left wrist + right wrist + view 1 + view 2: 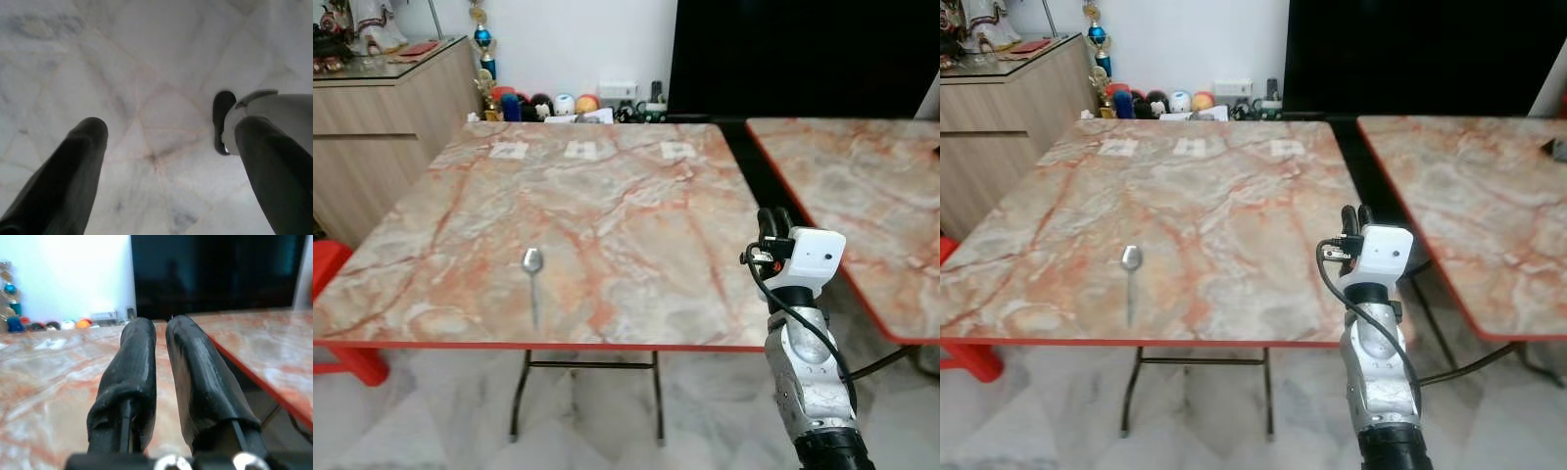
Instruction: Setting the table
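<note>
A spoon [532, 273] is seen lying alone near the table's [636, 225] front edge, well apart from the right gripper [160, 335], held empty and nearly closed above the front right corner, while the left gripper [166, 142] is hung spread over the floor [146, 63].

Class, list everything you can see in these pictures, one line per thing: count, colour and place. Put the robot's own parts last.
Spoon: one, silver, lying on the near table toward its front edge, bowl pointing away from the robot.
Near table: one, pink-orange marble pattern with red edge, on folding metal legs.
Second table: one, same marble pattern, to the right across a gap.
Paper labels: three, white, in a row near the far edge of the near table.
Cabinet: one, light wood, far left.
Stool: one, red, left of the near table.
Small toys: several, mixed colours, by the far wall.
Floor: white marble tiles.
Right pincer: black fingers nearly together, raised at the near table's right front corner.
Left pincer: black fingers apart, hanging over the floor.
</note>
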